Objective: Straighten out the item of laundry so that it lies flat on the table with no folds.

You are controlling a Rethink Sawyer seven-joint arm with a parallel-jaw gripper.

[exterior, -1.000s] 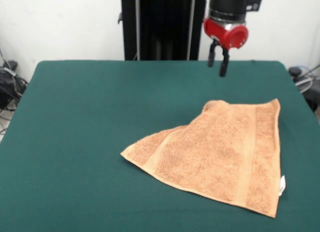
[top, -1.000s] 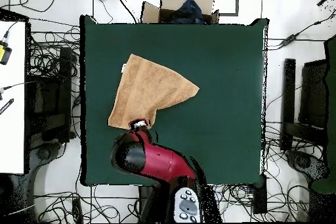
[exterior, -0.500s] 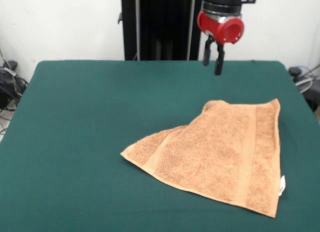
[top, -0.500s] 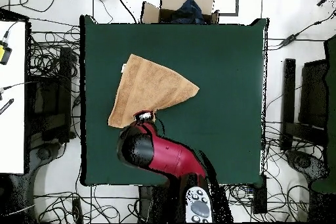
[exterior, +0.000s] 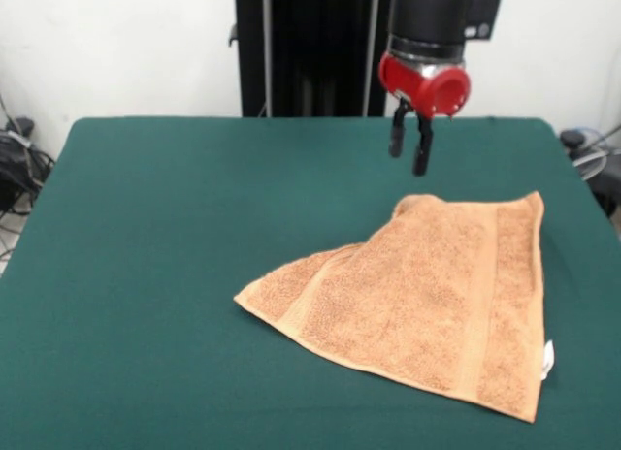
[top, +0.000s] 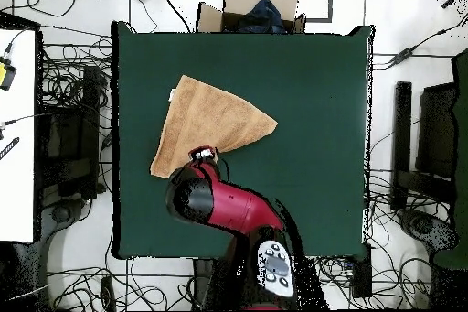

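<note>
lying folded over on the dark green felt table (exterior: 175,227), the orange-tan terry hand towel (exterior: 427,300) shows a small white tag (exterior: 548,360). the red-and-black gripper (exterior: 408,155) hangs above its far folded corner, black fingers (exterior: 422,149) wide open, holding nothing.

Your front camera sits low across the desk (exterior: 175,227), looking along its green top toward the arm's black column, close enough that the desk's edge nearest the lens falls outside the picture. Your overhead camera looks straight down from high up, taking in the whole desk (top: 311,98) and the cable-strewn floor around it. Both views share the hand (exterior: 408,149) and the towel (exterior: 427,295) beside it, though the overhead view is turned half round, so there the towel (top: 206,121) lies beyond the hand (top: 202,154).
</note>
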